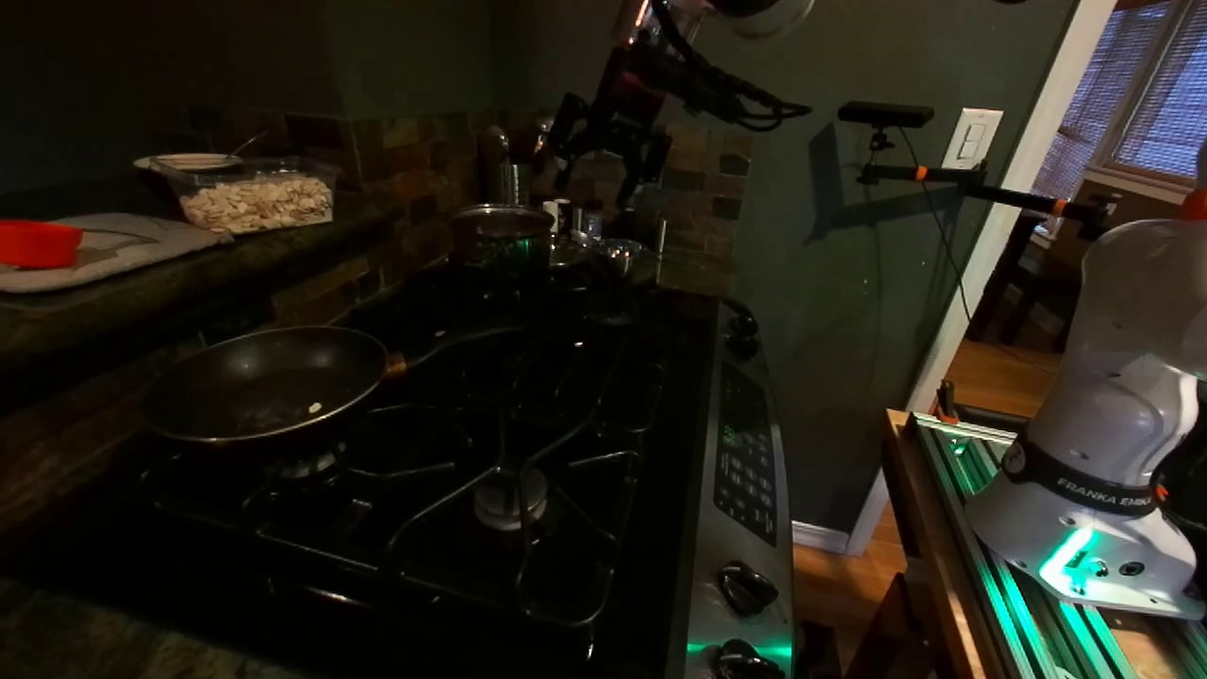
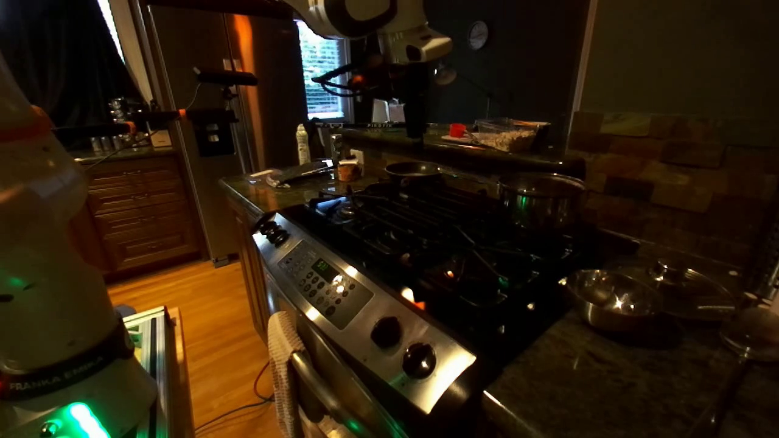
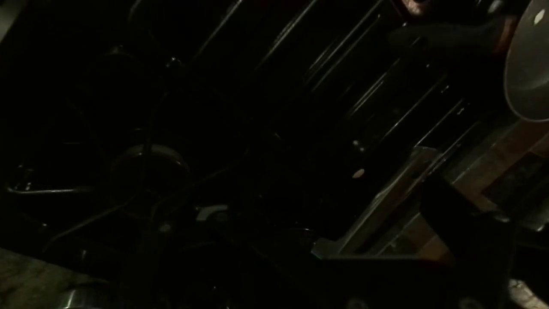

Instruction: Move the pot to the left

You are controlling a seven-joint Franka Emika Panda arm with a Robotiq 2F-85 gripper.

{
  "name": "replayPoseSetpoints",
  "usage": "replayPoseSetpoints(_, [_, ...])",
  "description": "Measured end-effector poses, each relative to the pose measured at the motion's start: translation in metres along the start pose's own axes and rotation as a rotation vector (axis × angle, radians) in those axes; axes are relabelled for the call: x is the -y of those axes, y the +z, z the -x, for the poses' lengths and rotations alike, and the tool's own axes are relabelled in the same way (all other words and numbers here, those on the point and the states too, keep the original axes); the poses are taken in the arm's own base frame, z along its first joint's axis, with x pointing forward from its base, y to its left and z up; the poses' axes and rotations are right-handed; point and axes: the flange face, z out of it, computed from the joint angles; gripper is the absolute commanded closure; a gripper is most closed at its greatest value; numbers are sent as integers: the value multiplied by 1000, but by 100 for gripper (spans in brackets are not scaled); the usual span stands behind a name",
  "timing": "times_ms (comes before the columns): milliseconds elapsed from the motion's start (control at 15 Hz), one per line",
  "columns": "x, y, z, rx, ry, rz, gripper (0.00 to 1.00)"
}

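The pot (image 1: 504, 243) is a round shiny metal vessel on the far back burner in an exterior view. It also shows at the right of the cooktop in an exterior view (image 2: 540, 201). Its handle is lost in the dark. My gripper (image 1: 595, 193) is open and empty, high above the stove, apart from the pot. It points down and shows side-on in an exterior view (image 2: 416, 131). In the wrist view dark gripper parts fill the lower right. The pot cannot be made out there.
A black frying pan (image 1: 269, 391) stands on the other back burner; it shows in the wrist view (image 3: 529, 77). A metal bowl (image 2: 608, 301) and glass lid (image 2: 688, 292) lie on the side counter. A plastic container (image 1: 259, 203) sits on the raised ledge. Black grates (image 1: 500, 462) cover the stove.
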Motion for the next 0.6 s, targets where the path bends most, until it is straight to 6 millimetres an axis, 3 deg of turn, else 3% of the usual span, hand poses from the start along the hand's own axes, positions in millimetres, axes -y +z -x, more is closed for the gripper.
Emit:
replayPoseSetpoints(333, [35,36,-32,-57,156,60,0])
replayPoseSetpoints(600, [55,50,-47,-117,222,67,0])
